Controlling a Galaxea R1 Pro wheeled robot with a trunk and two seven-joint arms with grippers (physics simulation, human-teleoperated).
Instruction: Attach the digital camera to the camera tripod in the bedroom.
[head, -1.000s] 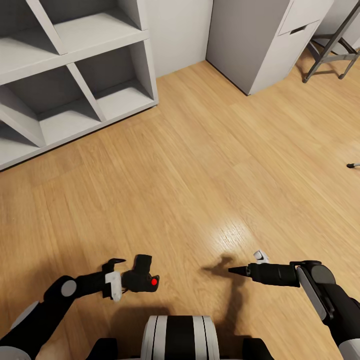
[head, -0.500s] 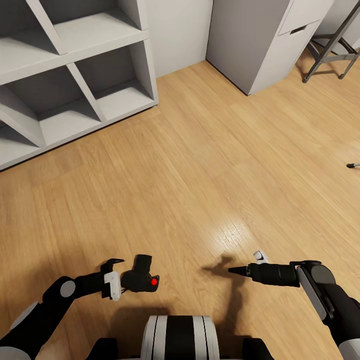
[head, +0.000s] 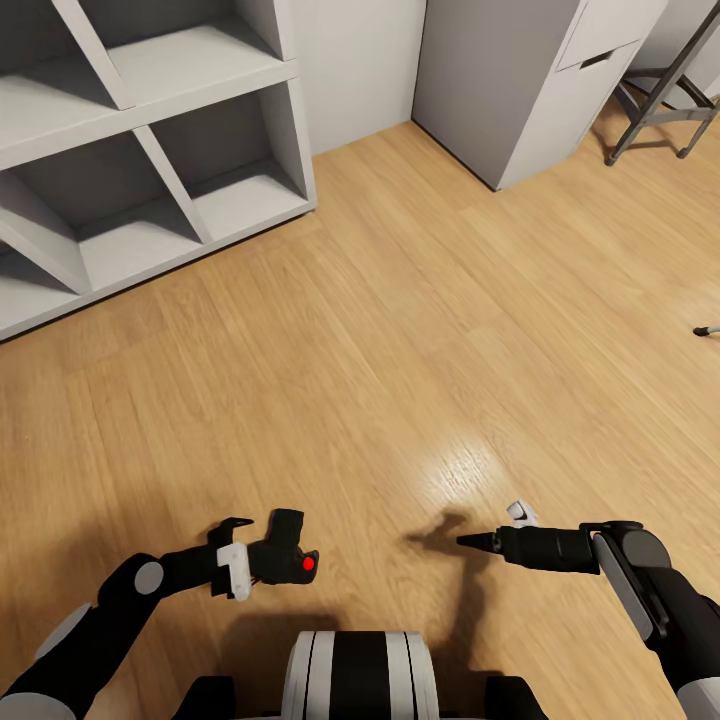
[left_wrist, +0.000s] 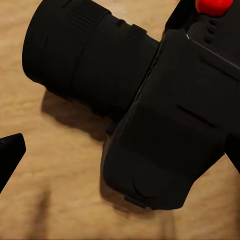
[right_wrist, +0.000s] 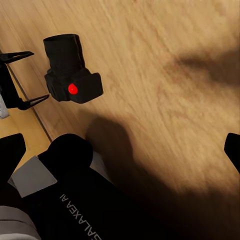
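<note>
The digital camera is a chunky black body with a red button, and it lies on the wood floor just in front of the robot's base. My left gripper is open, its two black fingers spread just left of the camera, which sits at or beyond their tips. In the left wrist view the camera is very close, with one fingertip at the edge. The right wrist view also catches the camera and the left gripper. My right gripper hovers open and empty over the floor. A slim silver leg end with a black foot, possibly the camera tripod's, pokes in at the right edge.
A white cube shelf unit stands at the back left. A grey cabinet stands at the back right, with a dark metal frame beside it. Wood plank floor stretches between them.
My left gripper has slid a little to the right, closer to the camera. The camera and the right arm have stayed where they were.
</note>
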